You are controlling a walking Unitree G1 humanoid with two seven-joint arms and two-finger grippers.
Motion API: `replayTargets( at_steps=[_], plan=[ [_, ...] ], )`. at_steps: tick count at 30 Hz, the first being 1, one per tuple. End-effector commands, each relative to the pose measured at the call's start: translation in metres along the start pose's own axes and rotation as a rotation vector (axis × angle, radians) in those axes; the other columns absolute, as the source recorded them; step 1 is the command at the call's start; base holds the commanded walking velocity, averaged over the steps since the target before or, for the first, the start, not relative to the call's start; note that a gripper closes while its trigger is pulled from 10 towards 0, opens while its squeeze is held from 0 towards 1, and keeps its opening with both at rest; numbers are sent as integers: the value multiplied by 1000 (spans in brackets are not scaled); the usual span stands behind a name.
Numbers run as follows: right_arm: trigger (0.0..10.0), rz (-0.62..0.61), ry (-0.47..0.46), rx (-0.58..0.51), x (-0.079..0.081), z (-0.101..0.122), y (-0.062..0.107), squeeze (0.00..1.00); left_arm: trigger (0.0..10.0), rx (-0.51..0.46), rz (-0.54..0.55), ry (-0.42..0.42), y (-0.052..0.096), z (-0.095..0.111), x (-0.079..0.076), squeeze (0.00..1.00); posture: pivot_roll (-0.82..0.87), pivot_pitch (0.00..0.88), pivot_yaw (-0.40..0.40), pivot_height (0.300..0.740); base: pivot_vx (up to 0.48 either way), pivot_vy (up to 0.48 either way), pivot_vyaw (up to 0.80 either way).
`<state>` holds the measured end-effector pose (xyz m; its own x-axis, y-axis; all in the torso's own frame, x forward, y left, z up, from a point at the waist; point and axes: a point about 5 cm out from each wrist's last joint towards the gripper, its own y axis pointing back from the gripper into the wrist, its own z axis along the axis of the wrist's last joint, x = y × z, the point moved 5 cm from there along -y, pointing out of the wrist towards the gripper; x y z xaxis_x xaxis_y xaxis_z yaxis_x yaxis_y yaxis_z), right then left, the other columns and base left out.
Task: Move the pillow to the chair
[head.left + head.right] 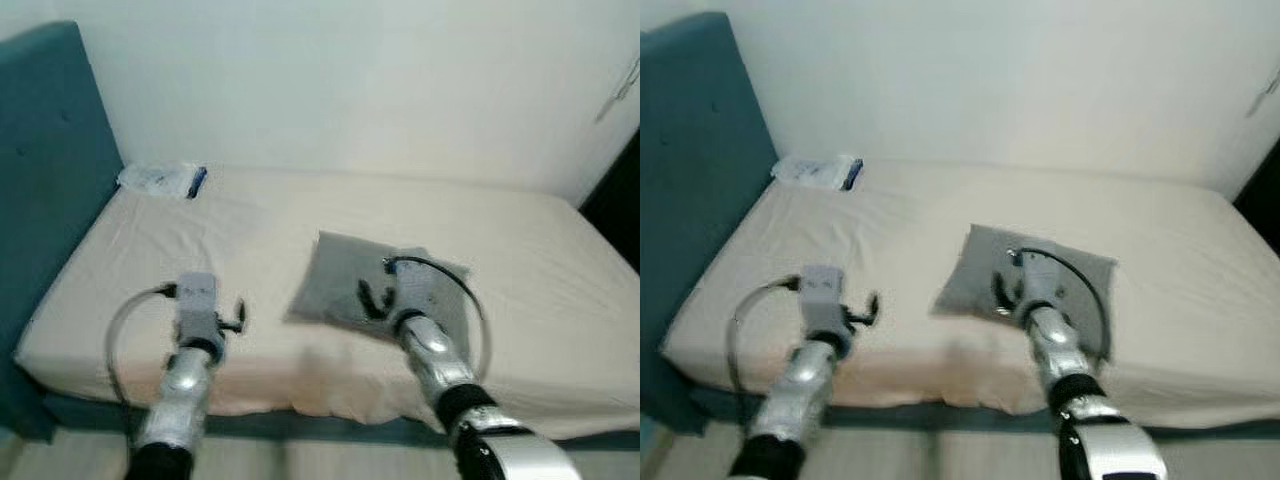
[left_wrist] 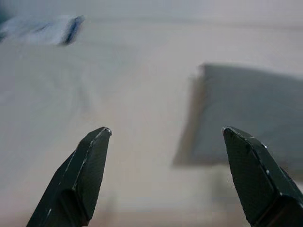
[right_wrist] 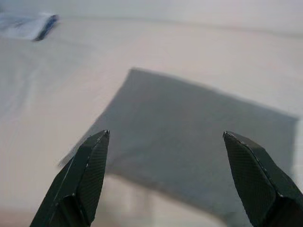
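Right now the right gripper [image 3: 165, 142] hangs over the near part of the grey pillow [image 3: 189, 146], its 2 black fingers spread wide with nothing between them. Seen from the head, its fingers show to the left of the grey gripper body, clear of the looping black cable, but the gap reads clearly only from the wrist camera, where the tapered, finely textured tips frame the pillow. Over to the side, the left gripper [image 2: 165, 137] is likewise spread apart and empty, above bare sheet near the bed's front edge, with the pillow's corner off beside it.

The pillow lies flat on the cream sheet of the bed [image 1: 250, 230], roughly in the middle and toward the front edge, a soft rectangular cushion with blurred, slightly puffed edges. Its nearer right corner is hidden behind the right arm in the head views.

At the far left corner of the mattress rests a small crinkled white packet with a blue end [image 1: 160, 180], too blurred to identify. A teal padded headboard [image 1: 50, 180] stands at the left, cut off by the frame.
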<state>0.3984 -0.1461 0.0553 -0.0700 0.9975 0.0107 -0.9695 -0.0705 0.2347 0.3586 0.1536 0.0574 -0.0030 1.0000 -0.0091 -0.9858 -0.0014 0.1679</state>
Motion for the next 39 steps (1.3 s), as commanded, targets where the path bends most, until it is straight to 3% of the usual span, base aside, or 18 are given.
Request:
replayTargets(
  at_steps=[1,11,29,39],
  plan=[
    [10000,3,-4,-4,3,1,0,0,10000,24,3,2,3,-8,2,0,22,0,-83,740,424,0,0],
    [10000,-1,6,11,3,-1,-1,0,10000,28,-9,-3,3,-8,0,0,17,0,-76,740,392,0,0],
    [10000,4,-20,8,5,-2,0,0,10000,33,-39,-35,5,-10,-1,0,23,0,-72,740,0,0,0],
    [10000,9,-23,6,9,-2,0,0,10000,67,-137,-98,7,-18,-16,0,31,0,-80,740,0,-92,0]
  ],
)
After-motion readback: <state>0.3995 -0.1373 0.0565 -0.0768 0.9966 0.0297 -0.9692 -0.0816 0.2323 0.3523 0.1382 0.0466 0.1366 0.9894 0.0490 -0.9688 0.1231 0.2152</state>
